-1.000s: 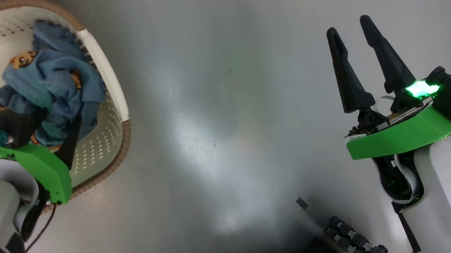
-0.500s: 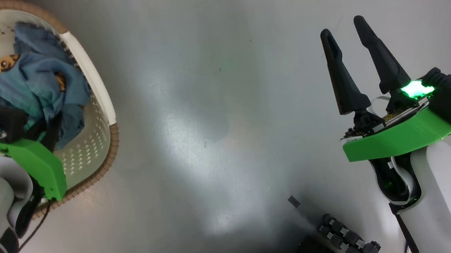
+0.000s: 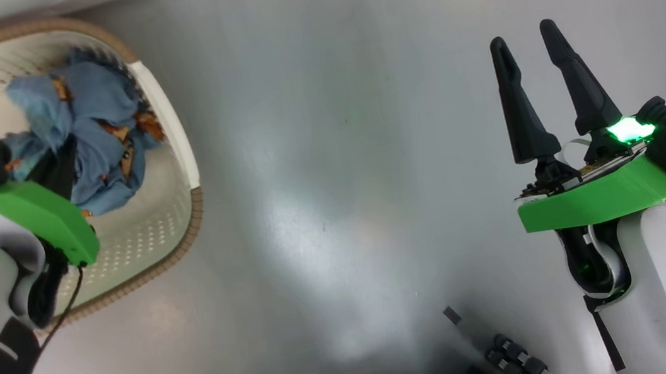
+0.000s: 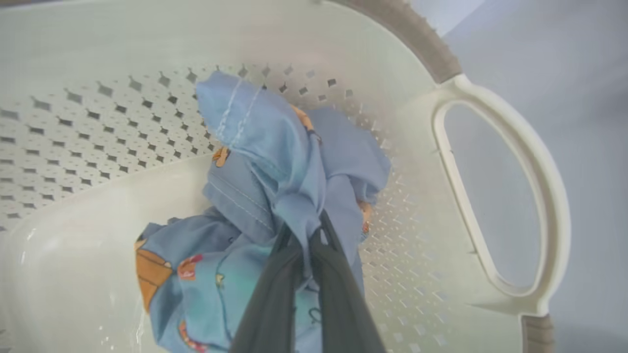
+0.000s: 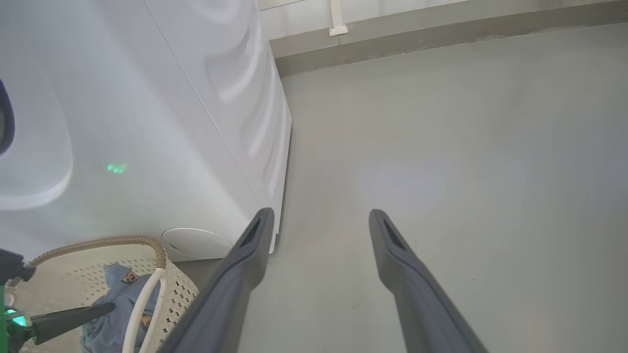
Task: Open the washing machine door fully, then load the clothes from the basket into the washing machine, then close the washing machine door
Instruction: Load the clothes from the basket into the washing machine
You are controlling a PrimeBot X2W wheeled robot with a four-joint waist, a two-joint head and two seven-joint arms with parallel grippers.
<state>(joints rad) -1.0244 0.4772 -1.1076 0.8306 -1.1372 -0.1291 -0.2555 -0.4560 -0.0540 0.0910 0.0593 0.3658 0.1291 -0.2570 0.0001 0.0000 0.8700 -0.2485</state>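
Our left fingers (image 4: 274,299) are pressed together with a fold of the clothes (image 4: 274,162) caught between them, so the left gripper (image 4: 304,234) has a pinch on the light-blue fabric and no gap shows at the tips. The bundle sits inside the basket (image 4: 549,196), close against the perforated wall on the handle side. One flap stands up past the fingertips and the rest trails down beside and beneath the fingers towards the basket floor. Its length therefore runs roughly along the fingers, not across them. We cannot tell whether the lower part is clear of the floor, nor whether this is one garment or two tangled together. Our right gripper (image 3: 524,36) hangs wide open and empty over bare grey floor (image 3: 316,151), well apart from the basket, so the left arm is plainly the nearer one and the one to carry. In the right wrist view the washing machine (image 5: 171,122) rises just behind the basket, which stands at its lower front corner. We judge the coming move to be a lift straight up past the brown rim before any swing towards the drum. The hanging tail could drag on the basket wall or handle, and a pinch this narrow might let the heavier part slip free.
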